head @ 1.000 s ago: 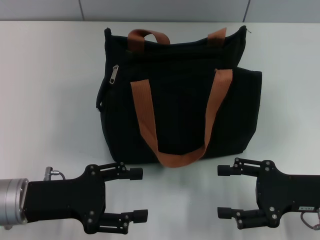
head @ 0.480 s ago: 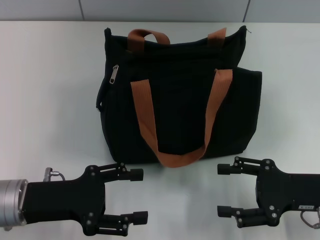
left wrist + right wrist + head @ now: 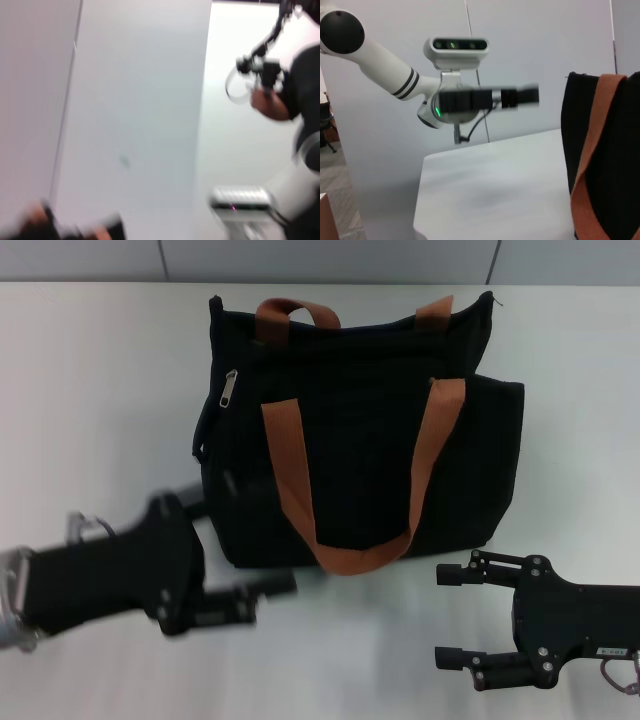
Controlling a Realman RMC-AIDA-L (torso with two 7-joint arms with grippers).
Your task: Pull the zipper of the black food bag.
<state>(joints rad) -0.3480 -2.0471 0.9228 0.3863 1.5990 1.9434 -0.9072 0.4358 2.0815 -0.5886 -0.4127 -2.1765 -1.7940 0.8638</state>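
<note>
**A:** Status on the bag?

**B:** The black food bag (image 3: 355, 430) lies on the white worktop (image 3: 90, 390), up toward the far edge, roughly centred between the left and right edges. Two rust-orange strap handles: the near handle (image 3: 350, 490) loops down across the front panel, the far handle (image 3: 300, 312) pokes up at the top edge. The right wrist view catches one side of the bag with an orange strap running down it.

**A:** Zipper?

**B:** The zipper (image 3: 229, 388) is a small silver pull tab at the bag's upper left corner, hanging just below the top edge. Nothing is touching it.

**A:** Left arm?

**B:** The left gripper (image 3: 240, 560) is off the near-left corner of the worktop, angled toward the bag's lower left corner. One finger sits close against the bag's left side, the other just beside its bottom edge. It's motion-blurred, so contact with the fabric can't be called. Jaws are spread apart, nothing between them. It's well apart from the zipper. The left wrist view is blurred too and doesn't help on the fingers.

**A:** Right?

**B:** The right gripper (image 3: 452, 615) is near the near-right corner, fingers pointing left, below the bag's lower right corner and clear of it. Jaws released, nothing held.
</note>
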